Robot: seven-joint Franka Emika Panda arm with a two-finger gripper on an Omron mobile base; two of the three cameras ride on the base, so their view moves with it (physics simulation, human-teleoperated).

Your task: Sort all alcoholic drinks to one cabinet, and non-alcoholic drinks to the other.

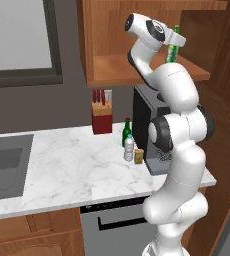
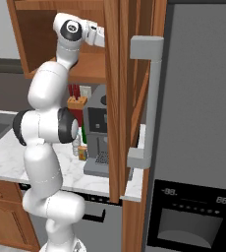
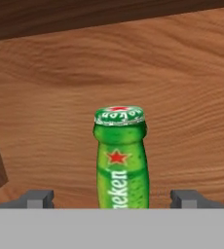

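Marble-patterned white countertop [image 1: 72,170] runs across the left base view, with a grey sink [image 1: 4,165] sunk into its left end and a wooden knife block [image 1: 101,117] with red-handled knives standing against the dark back wall. To the right of the block, near a dark coffee machine [image 1: 144,125], a darker green beer bottle [image 1: 126,133] stands upright, and a clear plastic water bottle [image 1: 129,148] with a white label stands just in front of it; a small tan box-like item [image 1: 139,156] sits beside the water bottle, too small to identify. Above the counter, the wide wall cabinet [image 1: 107,70] of warm brown wood is open, and the white arm reaches up into it. On its shelf floor the bright green beer bottle [image 3: 120,158] stands upright, its neck and top showing past the arm in the left base view. In the hand view the bottle's neck, with a red star and a green crown cap, rises between the two finger tips of the gripper [image 3: 112,198], which stand wide apart on either side with clear gaps to the glass, so the tool is fully spread and holds nothing. In the right base view a tall wooden panel [image 2: 116,98] and a grey refrigerator [image 2: 198,123] with a long handle stand to the right.
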